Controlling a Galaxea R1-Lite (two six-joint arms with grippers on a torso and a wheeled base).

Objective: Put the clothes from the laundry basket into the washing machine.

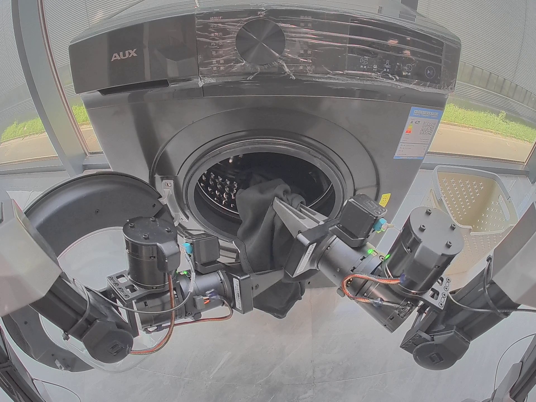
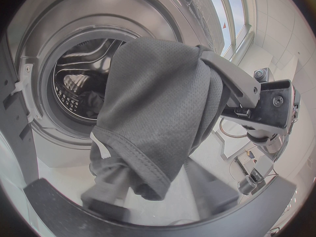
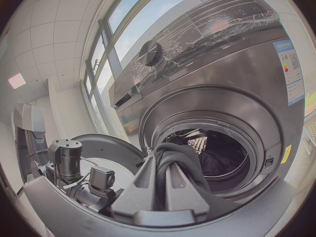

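Both arms are stretched toward the dark grey front-loading washing machine. Right gripper is clamped on one dark grey mesh garment right at the mouth of the machine's drum, with the cloth hanging over the lip. Left gripper sits just below, fingers spread wide, the hem dangling between them. One more dark piece of clothing lies inside the drum. One cream perforated plastic laundry basket stands right of the machine.

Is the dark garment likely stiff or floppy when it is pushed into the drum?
Probably floppy: the dark garment hangs in folds from the right gripper. Likely light: its mesh looks thin. Its low hem may snag.
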